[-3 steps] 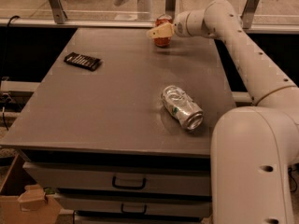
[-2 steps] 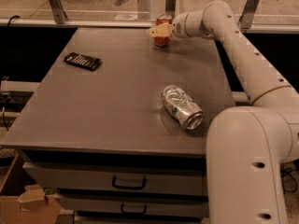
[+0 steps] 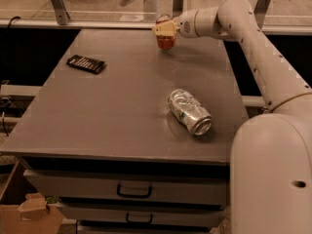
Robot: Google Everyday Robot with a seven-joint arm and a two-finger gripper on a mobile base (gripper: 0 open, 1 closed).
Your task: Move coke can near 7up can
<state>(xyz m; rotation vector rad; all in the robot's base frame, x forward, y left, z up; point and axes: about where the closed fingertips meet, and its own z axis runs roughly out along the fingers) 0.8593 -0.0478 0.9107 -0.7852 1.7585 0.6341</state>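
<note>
The red coke can (image 3: 165,40) stands at the far edge of the grey table (image 3: 112,111), right of centre. My gripper (image 3: 165,29) reaches in from the right and is closing on the can's upper part, covering its top. The dented silver 7up can (image 3: 190,112) with green marks lies on its side on the near right part of the table, well apart from the coke can and nearer the front edge.
A flat black device (image 3: 86,64) lies at the table's left. My white arm (image 3: 263,52) runs along the table's right edge. Drawers (image 3: 131,191) sit under the table, and a cardboard box (image 3: 29,213) stands on the floor at lower left.
The gripper and the coke can have shifted slightly to the left along the far edge. The 7up can and the black device have not moved.
</note>
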